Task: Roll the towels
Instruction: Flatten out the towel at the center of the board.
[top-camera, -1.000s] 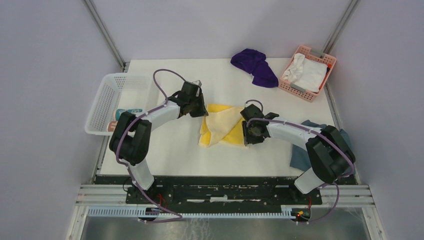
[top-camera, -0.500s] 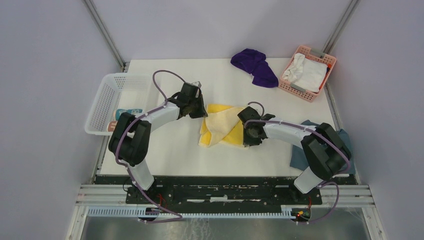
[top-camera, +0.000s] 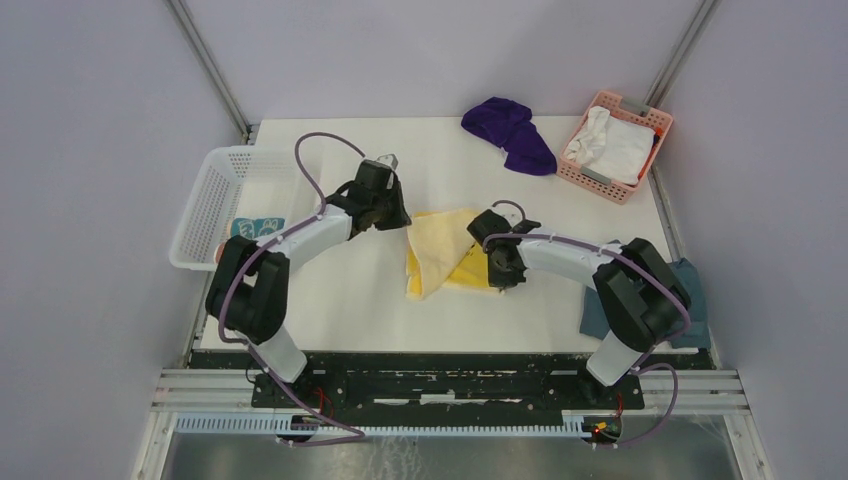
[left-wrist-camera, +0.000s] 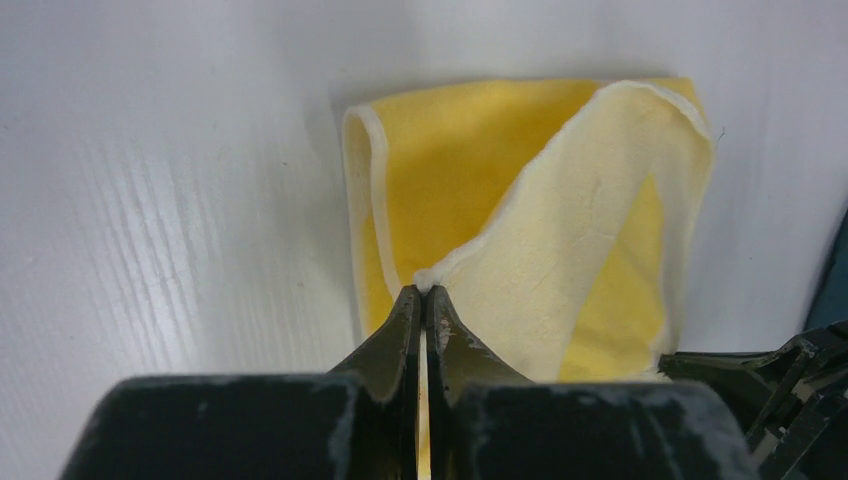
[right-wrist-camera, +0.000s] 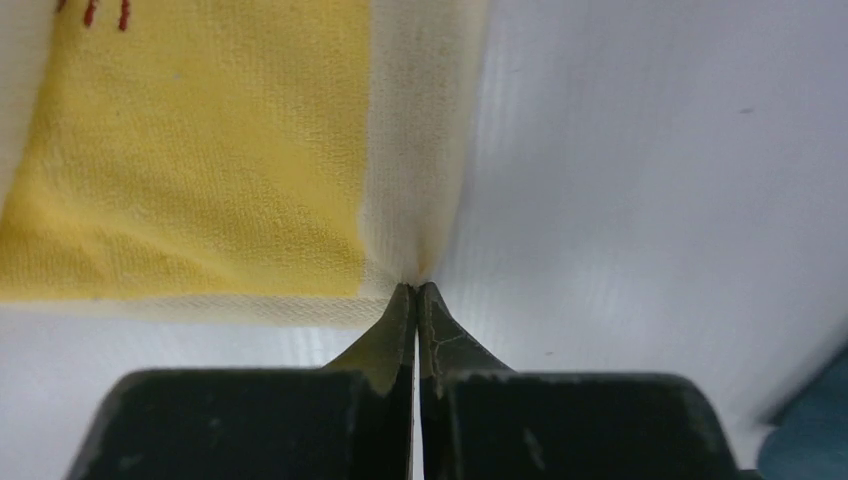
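A pale yellow towel (top-camera: 446, 252) lies half folded at the table's middle. My left gripper (top-camera: 404, 217) is shut on its far-left corner; in the left wrist view (left-wrist-camera: 421, 292) the jaws pinch the white hem and the towel (left-wrist-camera: 540, 230) hangs folded over beyond them. My right gripper (top-camera: 494, 270) is shut on the towel's right corner, and the right wrist view (right-wrist-camera: 415, 285) shows the jaws closed on the hem of the towel (right-wrist-camera: 210, 150). A deep purple towel (top-camera: 510, 132) lies crumpled at the back. A teal towel (top-camera: 256, 226) lies in the white basket.
A white basket (top-camera: 215, 190) stands at the left edge. A pink basket (top-camera: 640, 118) with a white cloth (top-camera: 612, 145) stands at the back right. A dull blue-grey cloth (top-camera: 690, 300) lies by the right arm's base.
The right gripper has closed on the yellow towel's corner. The towel is about as wide as before and its pale flap lies more upright over the middle.
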